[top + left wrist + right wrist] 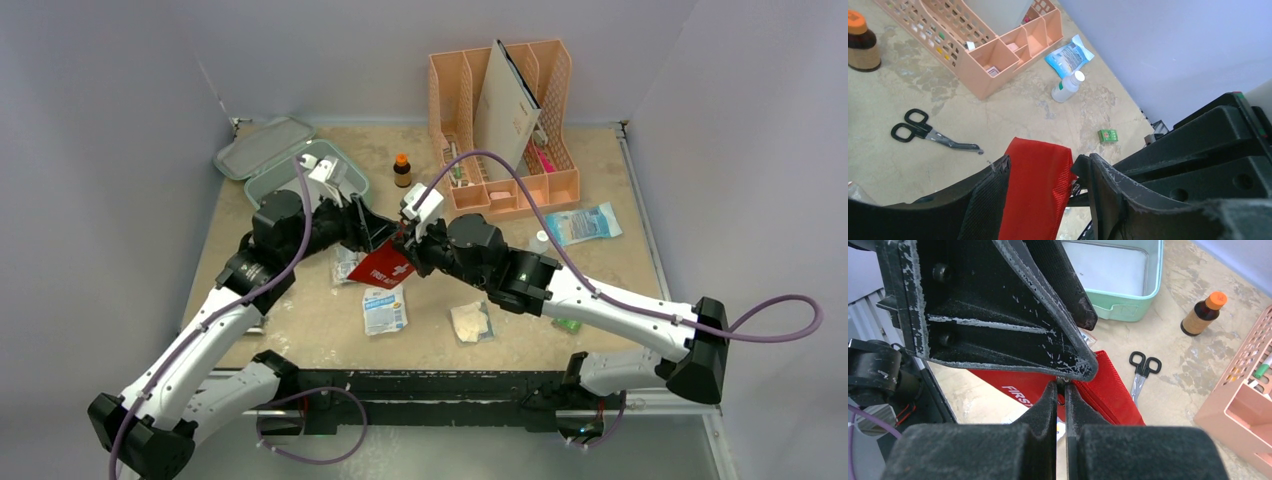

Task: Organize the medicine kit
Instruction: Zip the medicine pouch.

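Mint-green medicine kit [262,148] sits open at the far left corner of the tabletop, lid laid flat behind it

Top view: hardly anything looks packed. Brown bottle [402,170] just beside the kit, sachets [384,310] near the near edge, blue packet [583,223] toward the right edge, peach organizer [500,190] at the far edge. Both arms meet mid-tabletop on the red pouch [385,268], left gripper [372,225] on its far side, right gripper [405,245] on its right. Early in the job, I'd say: most of the sorting is left

Left wrist: jaws apart, pouch fabric filling the space between them. It touches one finger, with a thin sliver of gap at the other. Reads as loose rather than a clamp. Scissors [928,132], white bottle [1067,86] and a small green box [1108,135] lie loose on the tabletop

Right wrist: fingers pressed together, pinching the pouch's upper edge. Possibly a zip tab, too small to tell. The part of the kit's tray in view is bare
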